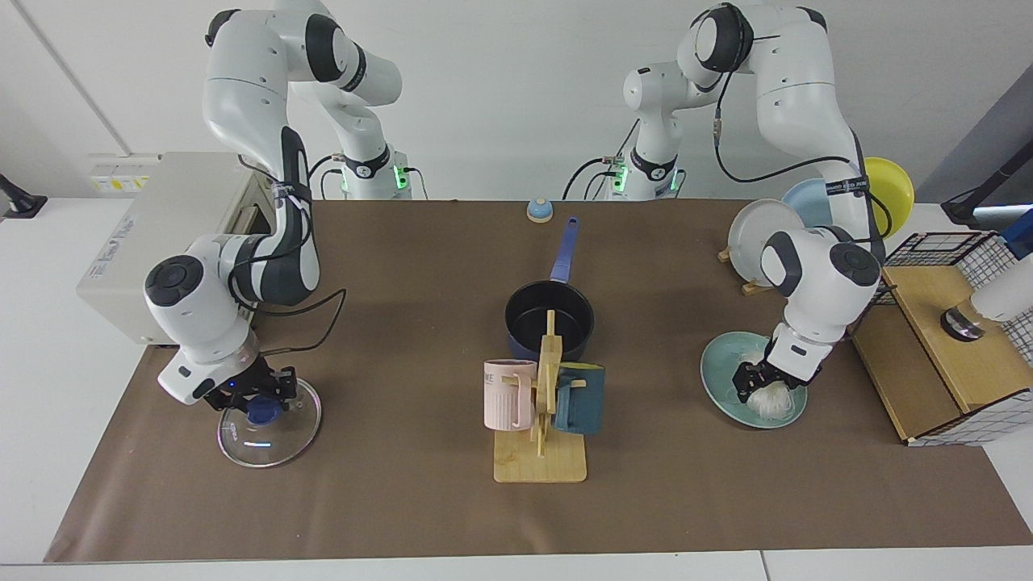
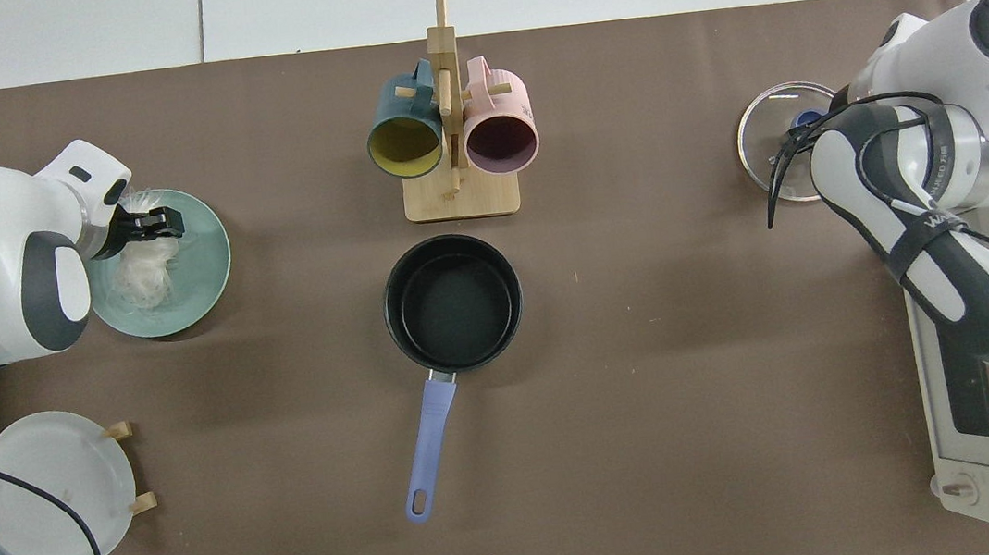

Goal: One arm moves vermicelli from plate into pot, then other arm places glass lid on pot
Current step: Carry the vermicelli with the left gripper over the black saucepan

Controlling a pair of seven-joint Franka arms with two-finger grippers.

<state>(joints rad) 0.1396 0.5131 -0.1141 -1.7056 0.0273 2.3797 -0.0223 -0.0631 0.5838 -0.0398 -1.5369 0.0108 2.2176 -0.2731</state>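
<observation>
**Left claw down on the vermicelli, pot waiting mid-desk**

The left claw (image 1: 757, 386) sits low over the plate (image 1: 714, 373), fingers just starting to close on the vermicelli (image 1: 767, 397), which lies heaped on the plate's outer half. The pot (image 1: 549, 323), empty, stands at the desk (image 1: 403, 500) centre, well apart; its long blue handle points back at the arm bases. The right claw (image 1: 260, 395) is at the glass lid (image 1: 269, 424), straddling its blue knob; I cannot tell whether it grips.

Two white arms with dark grey joints, black cables, black end effectors.
</observation>
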